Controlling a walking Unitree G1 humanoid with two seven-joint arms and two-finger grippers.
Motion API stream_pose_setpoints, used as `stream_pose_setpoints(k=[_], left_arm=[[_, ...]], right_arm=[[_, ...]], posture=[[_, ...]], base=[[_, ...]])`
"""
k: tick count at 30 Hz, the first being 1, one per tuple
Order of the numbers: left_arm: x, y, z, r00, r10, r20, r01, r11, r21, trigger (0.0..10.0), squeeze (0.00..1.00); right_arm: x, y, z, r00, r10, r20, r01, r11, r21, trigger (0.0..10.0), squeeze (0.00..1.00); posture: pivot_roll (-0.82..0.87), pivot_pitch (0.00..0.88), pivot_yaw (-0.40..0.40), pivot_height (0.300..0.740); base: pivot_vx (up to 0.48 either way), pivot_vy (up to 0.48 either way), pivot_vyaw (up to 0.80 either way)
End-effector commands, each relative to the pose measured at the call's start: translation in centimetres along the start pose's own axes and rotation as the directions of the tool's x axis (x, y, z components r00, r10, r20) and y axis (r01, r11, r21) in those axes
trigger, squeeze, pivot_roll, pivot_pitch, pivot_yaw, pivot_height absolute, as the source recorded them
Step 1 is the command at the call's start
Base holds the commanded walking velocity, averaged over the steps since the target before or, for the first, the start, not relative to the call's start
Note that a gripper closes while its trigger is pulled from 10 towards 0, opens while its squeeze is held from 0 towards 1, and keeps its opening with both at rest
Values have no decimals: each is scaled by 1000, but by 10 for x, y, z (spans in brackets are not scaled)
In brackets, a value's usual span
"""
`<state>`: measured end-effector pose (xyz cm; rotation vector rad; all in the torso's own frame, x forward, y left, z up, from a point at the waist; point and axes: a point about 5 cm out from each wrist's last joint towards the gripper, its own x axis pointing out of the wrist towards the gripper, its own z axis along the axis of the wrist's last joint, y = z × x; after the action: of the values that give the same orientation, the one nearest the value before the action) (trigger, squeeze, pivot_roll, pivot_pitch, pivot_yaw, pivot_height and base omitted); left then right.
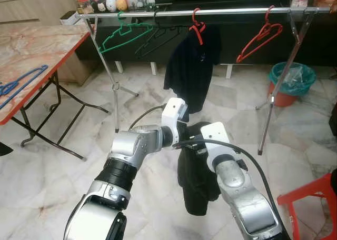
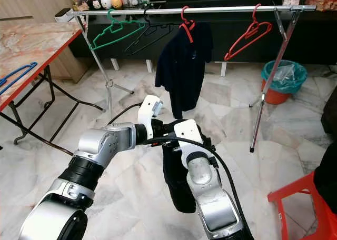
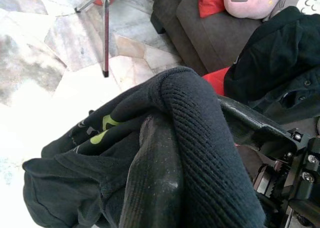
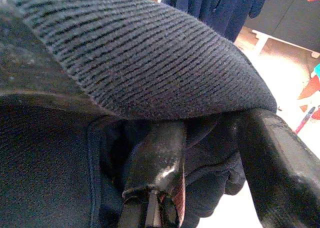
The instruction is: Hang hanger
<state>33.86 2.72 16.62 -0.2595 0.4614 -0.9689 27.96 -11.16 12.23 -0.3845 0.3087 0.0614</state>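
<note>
Two robot arms held a dark garment in front of a clothes rack.

The clothes rack (image 1: 210, 11) stood across the floor with a black shirt (image 1: 192, 66) on a red hanger (image 1: 197, 27), plus a green hanger (image 1: 124, 33), a black one (image 1: 158, 37) and another red hanger (image 1: 260, 37). A blue hanger (image 1: 21, 79) lay on the table (image 1: 31, 45). The left end effector (image 3: 150, 188) and right end effector (image 4: 200, 153) met at the top of the dark garment (image 1: 197, 171); I could not tell if they were closed.
</note>
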Motion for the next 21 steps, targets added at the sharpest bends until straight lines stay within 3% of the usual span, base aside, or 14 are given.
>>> stream_pose_setpoints(k=[1, 7, 10, 11, 12, 21], left_arm=[[-5, -6, 6, 998, -48, 27, 48, 999, 11, 10000, 0], [-6, -2, 6, 999, -30, 25, 30, 1000, 8, 10000, 0], [-6, 0, 5, 1000, -21, 23, 21, 1000, 4, 10000, 0], [-6, 1, 4, 1000, -17, 22, 17, 1000, 3, 10000, 0], [-6, 0, 4, 1000, -17, 20, 17, 1000, 2, 10000, 0], [-5, -4, 7, 999, -43, 19, 42, 999, 6, 10000, 0]], right_arm=[[4, -26, -30, 980, -141, -140, 132, 989, -73, 10000, 0], [-1, -37, -37, 970, -180, -162, 168, 982, -83, 10000, 0], [-5, -36, -34, 979, -152, -137, 147, 988, -45, 10000, 0], [-7, -30, -30, 990, -92, -105, 96, 995, 33, 10000, 0], [-10, -29, -29, 992, -79, -100, 85, 995, 48, 10000, 0], [-11, -30, -37, 989, -88, -123, 97, 993, 72, 10000, 0]], posture=[[-59, 43, 103, 740], [-60, 47, 102, 740], [-61, 51, 104, 740], [-64, 54, 107, 740], [-69, 54, 110, 740], [-69, 56, 113, 740]], base=[[0, 0, 0], [0, 0, 0], [0, 0, 0], [0, 0, 0], [0, 0, 0], [0, 0, 0]])
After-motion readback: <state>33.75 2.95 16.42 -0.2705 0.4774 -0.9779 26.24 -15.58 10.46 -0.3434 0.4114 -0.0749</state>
